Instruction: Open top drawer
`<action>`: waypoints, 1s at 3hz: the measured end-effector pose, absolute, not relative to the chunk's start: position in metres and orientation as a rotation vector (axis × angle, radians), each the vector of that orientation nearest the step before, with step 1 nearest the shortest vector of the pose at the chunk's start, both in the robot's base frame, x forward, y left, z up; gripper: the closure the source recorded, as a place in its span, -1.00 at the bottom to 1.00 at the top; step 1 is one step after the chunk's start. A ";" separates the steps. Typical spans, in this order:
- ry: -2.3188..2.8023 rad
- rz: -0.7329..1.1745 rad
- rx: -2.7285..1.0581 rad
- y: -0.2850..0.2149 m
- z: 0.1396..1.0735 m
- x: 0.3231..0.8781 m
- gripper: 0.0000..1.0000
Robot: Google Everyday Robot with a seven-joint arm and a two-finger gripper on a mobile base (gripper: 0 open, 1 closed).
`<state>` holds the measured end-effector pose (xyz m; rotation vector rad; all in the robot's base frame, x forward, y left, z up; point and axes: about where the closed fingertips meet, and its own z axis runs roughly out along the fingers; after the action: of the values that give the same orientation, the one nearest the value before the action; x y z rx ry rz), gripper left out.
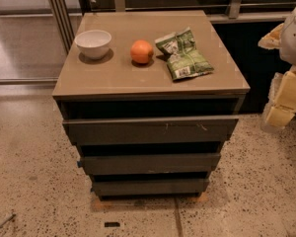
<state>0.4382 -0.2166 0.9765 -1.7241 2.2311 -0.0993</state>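
- The gripper [286, 97] hangs at the right edge of the view, beside the cabinet [113, 78] and well apart from it; I cannot tell how far open it is or whether it holds anything.
- The top drawer [150, 130] sits just under the cabinet top, above two narrower drawers [150, 164], with pale scuffs near its right end.
- It looks shut, so the step in hand is likely the approach.
- With no handle, the next move probably means hooking the drawer's upper edge through the dark gap above, then pulling straight out.
- A bowl [93, 43], an orange [141, 51] and a snack bag [183, 55] rest on top, so a smooth pull seems wise.
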 end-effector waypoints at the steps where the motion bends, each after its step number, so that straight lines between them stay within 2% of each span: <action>1: 2.228 -0.105 -1.720 -0.217 0.977 0.439 -1.00; 3: 2.165 -0.007 -1.637 -0.214 0.920 0.466 -1.00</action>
<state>0.4663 -0.2137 0.9203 -1.6365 2.1647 -0.0071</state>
